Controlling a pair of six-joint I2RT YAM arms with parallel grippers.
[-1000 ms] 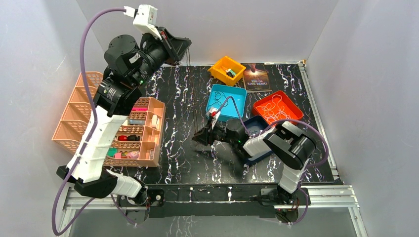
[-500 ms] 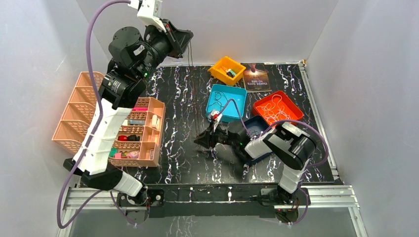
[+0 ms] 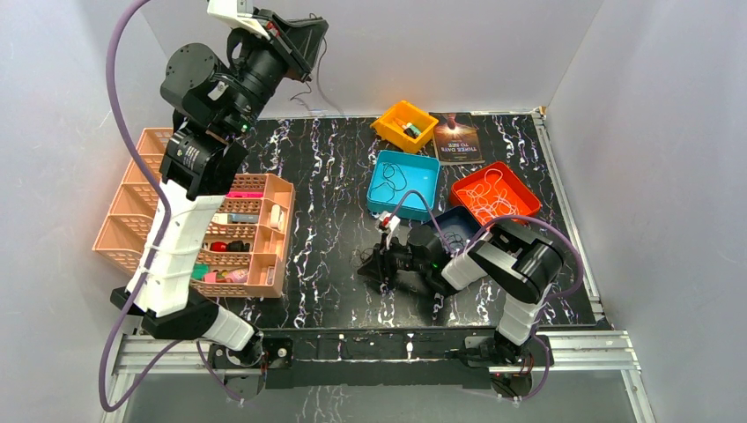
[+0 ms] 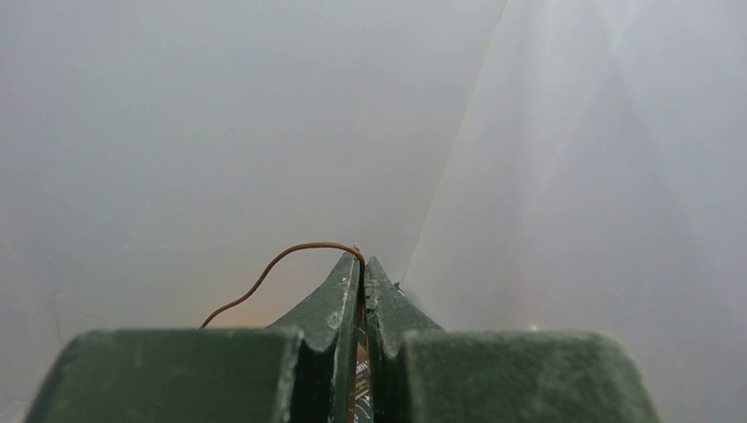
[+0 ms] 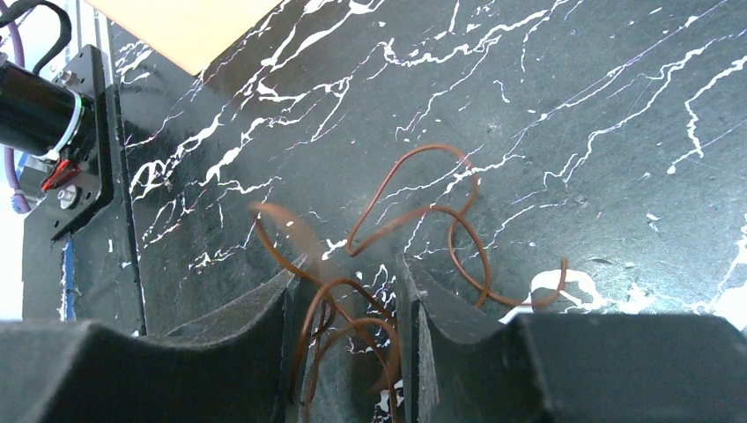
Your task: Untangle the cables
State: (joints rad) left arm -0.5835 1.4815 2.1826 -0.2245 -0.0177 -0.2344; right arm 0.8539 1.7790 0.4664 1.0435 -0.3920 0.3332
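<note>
White walls shut me in on the left, at the back and on the right. At the left of the black, white-veined worktop sits a peach basket. Its nearer compartments hold small coloured items.

Above it my left claw hangs high against the back wall. It is pressed together and pinches one thin brown strand of the cables. In the wrist view the strand curls out to the left of the tips.

Right of centre, my right claw sits low over the worktop, spread. More brown loops lie flat between and beyond its tips, and I pinch none of them.

Behind it stand a blue tray with thin dark loops in it, a dark blue tray and a yellow bin. Further right is a red tray with pale loops in it.

A book lies by the bin. Its cover appears to read "THREE DAYS TO SEE".
</note>
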